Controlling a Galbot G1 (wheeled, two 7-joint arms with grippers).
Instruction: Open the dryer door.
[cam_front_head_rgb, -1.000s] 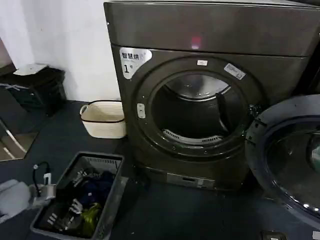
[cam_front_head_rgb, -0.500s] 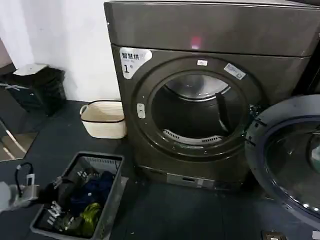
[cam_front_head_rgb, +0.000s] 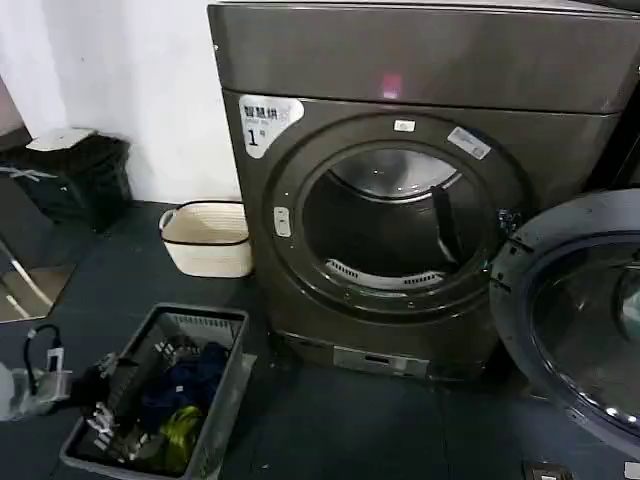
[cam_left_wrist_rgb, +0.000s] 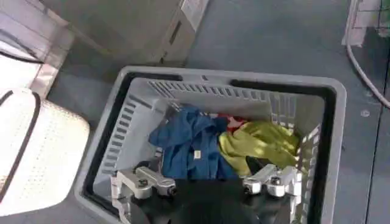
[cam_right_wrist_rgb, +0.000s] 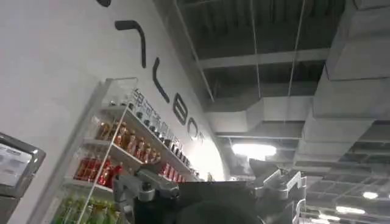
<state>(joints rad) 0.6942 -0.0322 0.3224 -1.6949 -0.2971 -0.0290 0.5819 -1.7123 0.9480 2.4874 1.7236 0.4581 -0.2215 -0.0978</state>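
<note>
Dark tinted glass in a grey plastic frame marks the big round dryer door (cam_front_head_rgb: 580, 320), which already stands swung wide, hanging beside the dryer's right edge with its inner face turned outward; the hinge side sits just right of the drum hole. The dryer (cam_front_head_rgb: 420, 190) itself is a large dark grey-brown metal front-loader with a white sticker marked "1" at its upper left corner, and its round drum hole gapes open, so the task looks done.

Low to the dryer's left, the left tool (cam_left_wrist_rgb: 207, 185) hovers above a grey slatted plastic laundry basket (cam_front_head_rgb: 225, 395) holding blue and yellow-green clothes; its fingers are spread wide and hold nothing, likely parked out of the door's swing. The right tool (cam_right_wrist_rgb: 213, 185) points up towards a ceiling and a wall with drink shelves, fingers apart and empty.

A cream woven basket (cam_front_head_rgb: 205, 237) sits on the floor just left of the dryer, clear of the door.
</note>
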